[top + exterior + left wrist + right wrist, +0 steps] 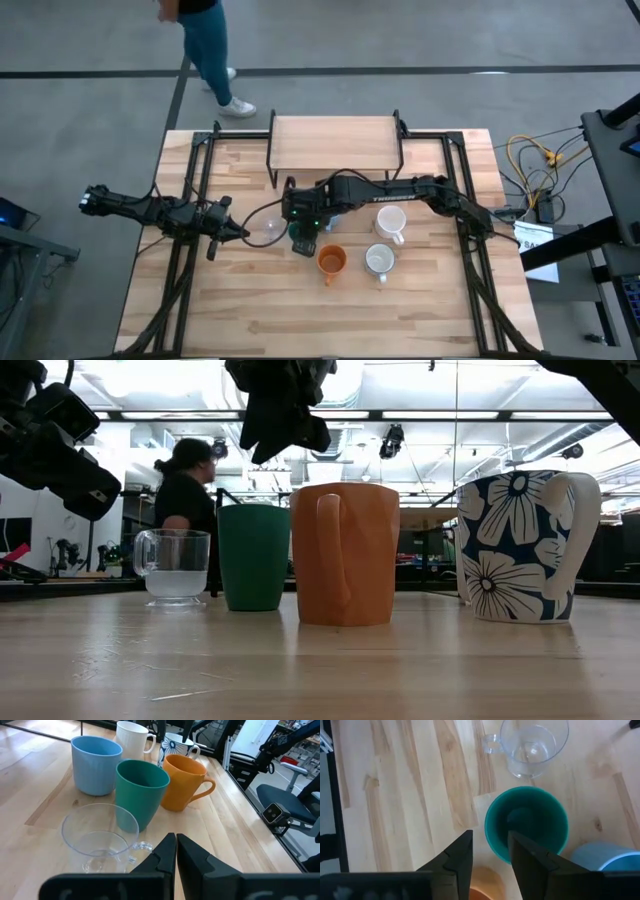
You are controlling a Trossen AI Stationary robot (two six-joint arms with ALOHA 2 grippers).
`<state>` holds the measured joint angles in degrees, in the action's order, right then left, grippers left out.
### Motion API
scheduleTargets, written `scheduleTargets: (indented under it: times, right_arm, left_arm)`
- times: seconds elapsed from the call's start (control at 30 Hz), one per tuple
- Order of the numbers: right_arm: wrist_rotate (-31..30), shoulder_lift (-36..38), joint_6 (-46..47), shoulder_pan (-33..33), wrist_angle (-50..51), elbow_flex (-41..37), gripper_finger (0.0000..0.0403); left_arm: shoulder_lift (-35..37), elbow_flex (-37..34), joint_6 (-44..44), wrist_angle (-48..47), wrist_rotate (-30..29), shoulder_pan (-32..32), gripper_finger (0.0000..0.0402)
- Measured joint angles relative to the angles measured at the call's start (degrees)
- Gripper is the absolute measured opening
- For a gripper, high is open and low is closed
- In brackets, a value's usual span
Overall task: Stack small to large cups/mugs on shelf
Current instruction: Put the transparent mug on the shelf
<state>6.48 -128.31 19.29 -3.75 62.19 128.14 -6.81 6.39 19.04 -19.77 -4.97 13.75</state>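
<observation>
- Pale planked tabletop [330, 310] carries six vessels grouped in front of the empty light-wood shelf [336, 142]: one clear glass [100, 836], one smooth dark green cup [526, 824].
- Four mugs: light blue [96, 764], orange [185, 781], white [133, 739], floral [522, 545].
- Right gripper [489, 855] hovers above the green cup, fingers narrowly parted, empty.
- Left gripper [176, 851] beside the glass, fingers closed, empty.

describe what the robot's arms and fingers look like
Both arms are dark, jointed and slim. The right arm carries pale lettering along one link and a small green light near its wrist, with a black cable looping over it. The left arm is plain black. The right gripper has flat, wedge-shaped matte black fingers.
</observation>
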Motion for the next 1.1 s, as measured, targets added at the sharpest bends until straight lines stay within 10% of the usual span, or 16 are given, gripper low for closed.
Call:
scheduleTargets:
  times: [0.37,0.63,1.1]
  right_arm:
    - [0.0,0.0,0.2,0.0,-0.7,-0.5,0.012]
    - [0.0,0.0,0.2,0.0,-0.7,-0.5,0.0121]
    - [0.0,0.0,0.7,-0.1,-0.7,-0.5,0.0119]
  left_arm:
    - [-8.9,0.2,13.3,-2.0,-0.5,0.0,0.0]
    - [-16.5,0.3,38.5,-1.6,-4.7,-0.2,0.0]
    - [-18.2,0.2,40.6,-1.3,-5.2,-0.3,0.0]
